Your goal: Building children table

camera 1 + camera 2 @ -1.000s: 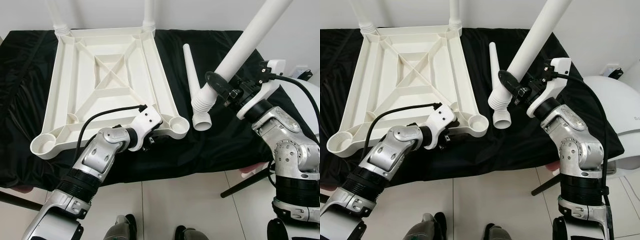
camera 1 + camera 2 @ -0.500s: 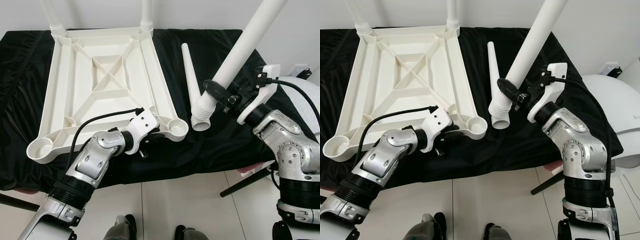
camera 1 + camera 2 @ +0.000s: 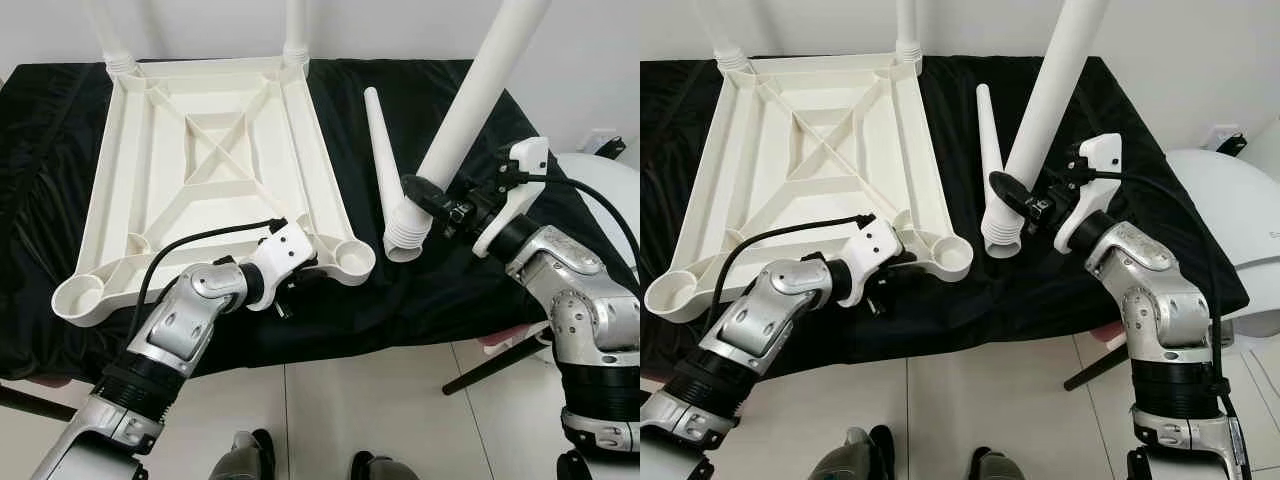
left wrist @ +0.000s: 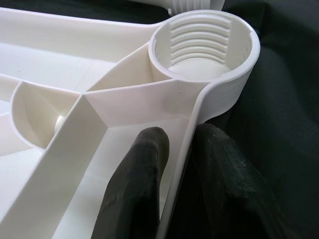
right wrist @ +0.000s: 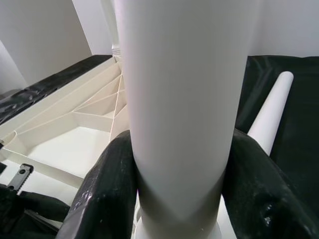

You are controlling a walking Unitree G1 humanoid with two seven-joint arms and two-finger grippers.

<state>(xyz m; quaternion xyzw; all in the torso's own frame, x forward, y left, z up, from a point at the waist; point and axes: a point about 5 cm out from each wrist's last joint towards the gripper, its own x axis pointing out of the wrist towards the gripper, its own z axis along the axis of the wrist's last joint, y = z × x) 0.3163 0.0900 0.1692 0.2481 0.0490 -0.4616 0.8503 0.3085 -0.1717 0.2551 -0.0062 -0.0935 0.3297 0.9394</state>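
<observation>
An upside-down white plastic table top (image 3: 215, 160) lies on a black cloth, with two legs screwed in at its far corners. My left gripper (image 4: 174, 184) is shut on the table top's near rim, just beside the empty threaded corner socket (image 4: 204, 42). My right gripper (image 3: 428, 200) is shut on a white table leg (image 3: 470, 100), held nearly upright with its ribbed end (image 3: 405, 225) low, right of that socket (image 3: 352, 255). Another loose leg (image 3: 380, 150) lies on the cloth beside it.
The black cloth (image 3: 430, 290) covers the work surface, whose front edge runs beneath my arms. White tiled floor (image 3: 330, 410) lies below. The near left corner socket (image 3: 80, 297) stands empty. A white rounded object (image 3: 1240, 220) sits at the right.
My right gripper has swung the leg more upright and brought its ribbed end down and left, closer to the near corner socket. The left gripper keeps its hold on the rim.
</observation>
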